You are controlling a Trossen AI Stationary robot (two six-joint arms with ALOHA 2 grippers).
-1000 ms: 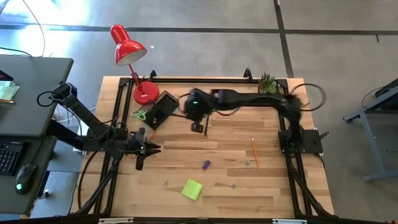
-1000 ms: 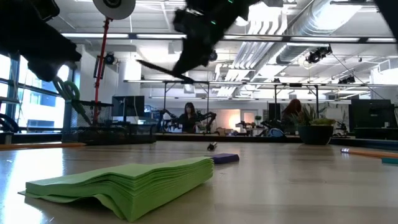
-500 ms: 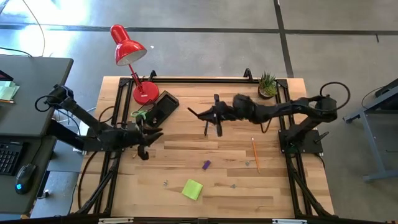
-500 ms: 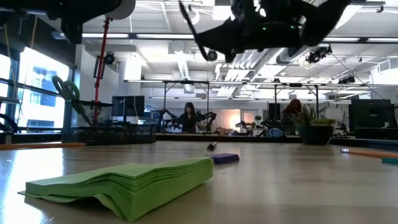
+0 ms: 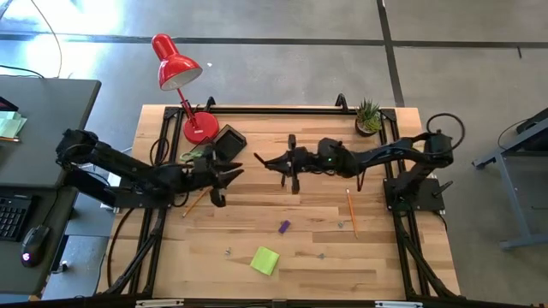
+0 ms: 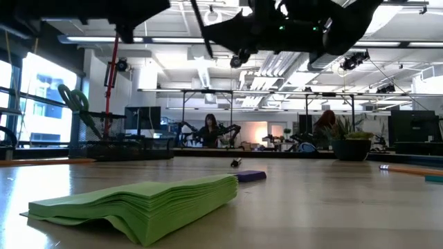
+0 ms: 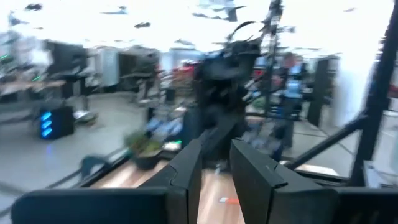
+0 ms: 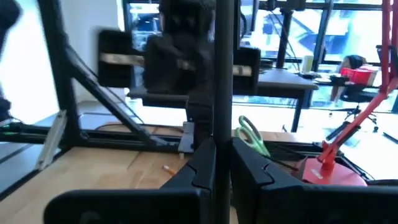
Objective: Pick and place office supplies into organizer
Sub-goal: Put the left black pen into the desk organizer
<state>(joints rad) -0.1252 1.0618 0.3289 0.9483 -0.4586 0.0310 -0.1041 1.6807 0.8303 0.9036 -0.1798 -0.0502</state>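
- Right gripper (image 5: 261, 160), jaws clenched on a dark pen (image 8: 223, 81), hangs over mid-table.
- Left gripper (image 5: 235, 174) faces it near the organizer (image 5: 224, 145); jaws slightly parted, nothing between.
- Pad (image 5: 265, 260) near the front edge.

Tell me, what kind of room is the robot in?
Probably a big robot lab or workshop. Beyond the wooden table are more workbenches, people at desks, and bare pipes on the ceiling. A computer desk stands beside it.
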